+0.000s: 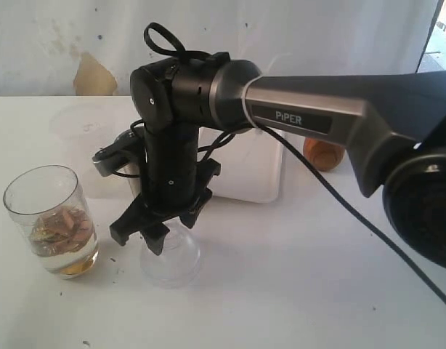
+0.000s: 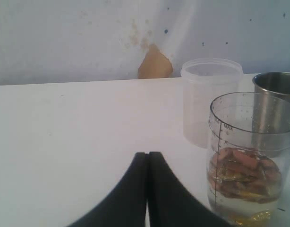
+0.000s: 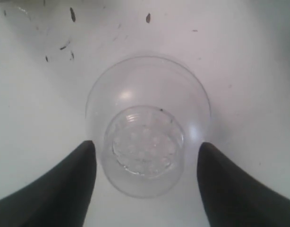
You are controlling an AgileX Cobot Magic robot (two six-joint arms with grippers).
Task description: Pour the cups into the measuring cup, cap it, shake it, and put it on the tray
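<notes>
The right pincer (image 3: 145, 149) stands open astride the clear dome lid (image 3: 147, 137), one finger on each side; whether either touches it I cannot tell. The lid rests on the white surface (image 1: 281, 291) just beside the measuring cup (image 1: 52, 218), which holds liquid and brownish pieces. To do this well, stay centred, close evenly so the slick dome cannot squirt out, then lift straight. The left pincer (image 2: 147, 158) is closed and empty, near the measuring cup.
</notes>
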